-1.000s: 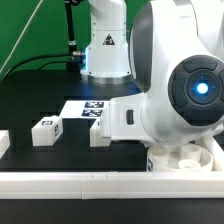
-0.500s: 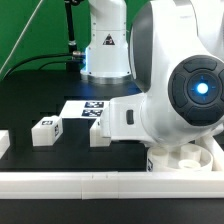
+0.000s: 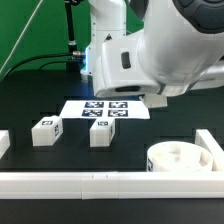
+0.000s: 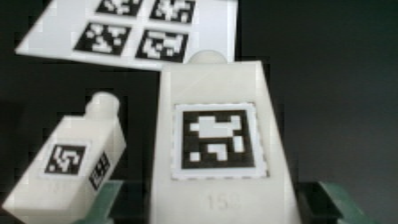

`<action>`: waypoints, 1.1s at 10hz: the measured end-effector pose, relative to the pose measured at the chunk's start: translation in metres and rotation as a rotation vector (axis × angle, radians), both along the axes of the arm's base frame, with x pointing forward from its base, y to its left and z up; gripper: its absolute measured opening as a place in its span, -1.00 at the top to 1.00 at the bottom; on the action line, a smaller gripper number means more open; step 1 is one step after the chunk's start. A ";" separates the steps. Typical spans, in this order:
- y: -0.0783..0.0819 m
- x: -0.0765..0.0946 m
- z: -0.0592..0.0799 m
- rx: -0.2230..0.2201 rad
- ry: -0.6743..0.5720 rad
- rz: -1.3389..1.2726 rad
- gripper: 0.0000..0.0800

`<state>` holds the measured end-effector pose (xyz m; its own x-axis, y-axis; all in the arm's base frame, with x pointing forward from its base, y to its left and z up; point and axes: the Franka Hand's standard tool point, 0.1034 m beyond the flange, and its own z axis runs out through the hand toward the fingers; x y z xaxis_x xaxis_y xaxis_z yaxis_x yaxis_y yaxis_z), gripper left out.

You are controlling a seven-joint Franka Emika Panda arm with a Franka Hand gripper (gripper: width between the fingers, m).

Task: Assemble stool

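three legs (image 3: pixel 46 131), one seat disc (image 3: pixel 180 160)

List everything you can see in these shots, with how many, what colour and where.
stool legs: two in full view, white with black-and-white tags; one at the exterior view's left, one nearer the middle; in the wrist view one leg sits between the tool's fingers
white block: one, cut off at the exterior view's left edge; cannot tell what it is
seat disc: one, white, round, at the exterior view's right by the rail
long rail: one, white, along the front
marker board: one, white with tags, behind the legs
table: black
arm: white, above
tool: shut on a leg
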<state>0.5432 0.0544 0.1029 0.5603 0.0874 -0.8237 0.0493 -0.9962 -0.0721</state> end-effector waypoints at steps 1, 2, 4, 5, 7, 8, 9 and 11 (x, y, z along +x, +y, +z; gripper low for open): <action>0.002 0.009 -0.009 0.003 -0.063 -0.003 0.16; 0.002 0.018 -0.009 0.006 -0.149 -0.009 0.16; 0.004 0.028 -0.003 0.011 -0.325 -0.018 0.16; 0.008 0.039 0.027 0.021 -0.377 -0.012 0.16; 0.013 0.063 0.063 0.024 -0.517 -0.040 0.16; 0.014 0.066 0.052 0.025 -0.579 -0.075 0.16; 0.014 0.070 0.053 0.029 -0.649 -0.075 0.16; 0.015 0.079 0.053 0.030 -0.790 -0.078 0.16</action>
<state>0.6225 0.0690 0.1554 0.9833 0.0401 -0.1775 0.0277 -0.9970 -0.0717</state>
